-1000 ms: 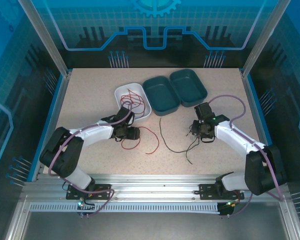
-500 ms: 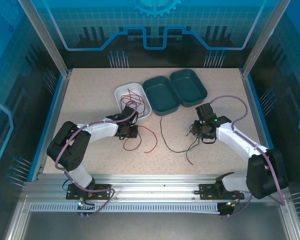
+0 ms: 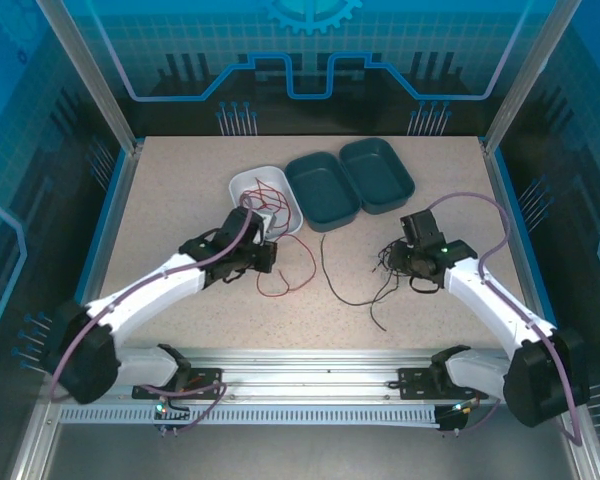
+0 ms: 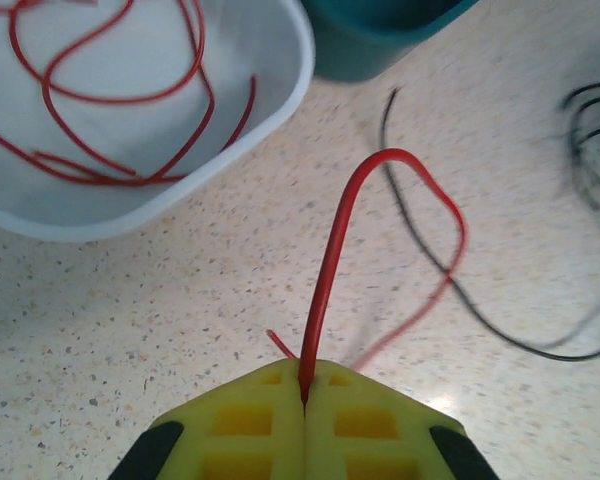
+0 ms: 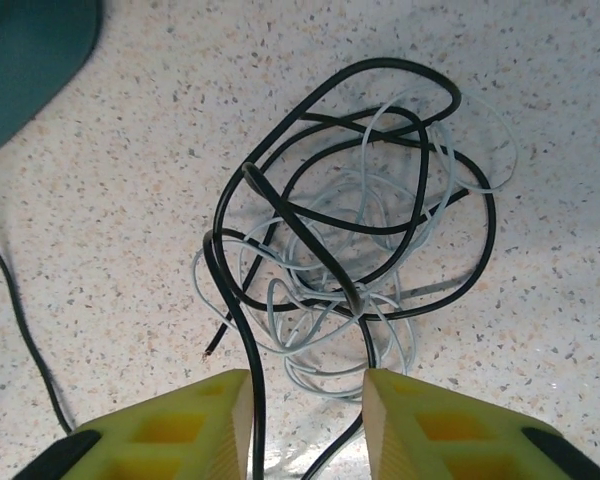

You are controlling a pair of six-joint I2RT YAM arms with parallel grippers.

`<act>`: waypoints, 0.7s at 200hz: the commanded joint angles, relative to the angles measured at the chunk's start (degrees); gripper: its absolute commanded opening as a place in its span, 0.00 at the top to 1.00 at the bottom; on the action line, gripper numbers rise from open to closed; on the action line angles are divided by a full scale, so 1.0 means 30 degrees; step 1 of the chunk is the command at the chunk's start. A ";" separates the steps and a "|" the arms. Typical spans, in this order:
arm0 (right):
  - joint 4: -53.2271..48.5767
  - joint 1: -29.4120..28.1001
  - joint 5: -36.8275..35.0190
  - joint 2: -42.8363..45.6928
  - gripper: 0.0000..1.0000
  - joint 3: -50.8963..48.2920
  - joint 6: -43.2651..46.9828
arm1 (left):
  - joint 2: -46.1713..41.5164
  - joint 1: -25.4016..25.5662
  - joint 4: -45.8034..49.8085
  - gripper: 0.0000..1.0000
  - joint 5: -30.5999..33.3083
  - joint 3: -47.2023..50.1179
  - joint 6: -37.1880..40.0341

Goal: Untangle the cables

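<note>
Speckled beige worktop [image 3: 180, 210] inside a blue-panelled enclosure, with both arms reaching in from the near edge. A white tray [image 4: 130, 215] sits at far centre-left. Two teal trays [image 3: 320, 195] stand side by side just right of it, touching each other.

The left fingers [image 4: 360, 420] are pressed together, pinching the red cable [image 4: 331, 270]. It rises straight out of the closed tips, arches over and drops back to the worktop in a loop to the right, with one short red end poking out just left of the tips. More red wire [image 4: 110, 100] lies coiled inside the white tray; can't tell if it is the same piece as the pinched one. The left fingers sit just near of the white tray's near-right corner.

A loose black cable [image 3: 324, 270] lies flat mid-worktop between the two arms. It starts near the teal trays, runs toward the near side, then curves right. The red loop crosses over it in the left wrist view.

The tangle [image 5: 352, 296] of black and whitish-grey wire sits right of centre, near of the teal trays, flat on the worktop. Its black loops are wrapped through a thinner grey bundle.

The right fingers [image 5: 180, 430] are spread apart at the near side of the tangle. One black strand runs down through the gap close to the left-hand finger, and grey loops lie just in front of the tips. Nothing is clamped.
</note>
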State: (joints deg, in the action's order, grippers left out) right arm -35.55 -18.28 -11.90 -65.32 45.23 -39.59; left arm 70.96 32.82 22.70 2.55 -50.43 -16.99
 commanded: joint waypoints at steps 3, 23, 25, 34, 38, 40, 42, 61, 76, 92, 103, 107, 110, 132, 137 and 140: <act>-0.0711 0.0253 -0.0472 0.1069 0.64 -0.0268 -0.0106 | -0.2169 0.0058 0.1420 1.00 -0.0395 -0.0487 -0.0111; -0.0747 0.0233 -0.0515 0.1799 0.61 -0.0288 0.0011 | -0.3464 -0.0056 0.0890 1.00 -0.0045 -0.1178 0.0239; -0.0748 0.0257 -0.0530 0.1868 0.61 -0.0284 0.0021 | -0.3547 -0.0089 0.0774 1.00 -0.0003 -0.1257 0.0243; -0.0726 0.0233 -0.0572 0.2159 0.60 -0.0340 0.0072 | -0.3762 -0.0369 0.0230 1.00 0.0073 -0.1528 0.0223; -0.0741 0.0255 -0.0596 0.2259 0.60 -0.0316 0.0100 | -0.3760 -0.0512 -0.0040 1.00 0.0016 -0.1647 0.0210; -0.0724 0.0240 -0.0601 0.2319 0.60 -0.0313 0.0131 | -0.3760 -0.0605 -0.0206 1.00 -0.0025 -0.1704 0.0192; -0.0720 0.0236 -0.0625 0.2386 0.60 -0.0320 0.0131 | -0.3746 -0.0702 -0.0350 1.00 -0.0086 -0.1777 0.0202; -0.0718 0.0250 -0.0719 0.2838 0.60 -0.0367 0.0291 | -0.3241 -0.1542 -0.1900 1.00 -0.0332 -0.2232 0.0244; -0.0804 0.0235 -0.0691 0.3072 0.59 -0.0360 0.0419 | -0.2379 -0.2318 -0.2917 1.00 -0.0366 -0.2650 0.0233; -0.1001 0.0236 -0.0777 0.3255 0.59 -0.0396 0.0454 | -0.1294 -0.3228 -0.3882 1.00 -0.0550 -0.3037 -0.0080; -0.1126 0.0236 -0.0866 0.3387 0.59 -0.0433 0.0454 | -0.0609 -0.3788 -0.4766 1.00 -0.0643 -0.3082 -0.0385; -0.1170 0.0235 -0.0889 0.3429 0.59 -0.0444 0.0456 | -0.0346 -0.3998 -0.5139 1.00 -0.0666 -0.3041 -0.0551; -0.1174 0.0242 -0.0895 0.3440 0.59 -0.0457 0.0454 | -0.0158 -0.4157 -0.5468 1.00 -0.0712 -0.2995 -0.0675; -0.1187 0.0224 -0.0874 0.3578 0.58 -0.0557 0.0425 | 0.1364 -0.5239 -0.7925 1.00 -0.1364 -0.2684 -0.1481; -0.1187 0.0231 -0.0867 0.3580 0.58 -0.0547 0.0425 | 0.1869 -0.5500 -0.8314 1.00 -0.1610 -0.2686 -0.1680; -0.1187 0.0235 -0.0841 0.3580 0.58 -0.0546 0.0425 | 0.2067 -0.5634 -0.8513 1.00 -0.1768 -0.2698 -0.1827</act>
State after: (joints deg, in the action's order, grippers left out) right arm -37.43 -18.28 -13.34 -55.44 44.21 -38.87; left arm 73.06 18.98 6.96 0.64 -58.35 -18.83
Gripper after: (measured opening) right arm 0.415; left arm 0.055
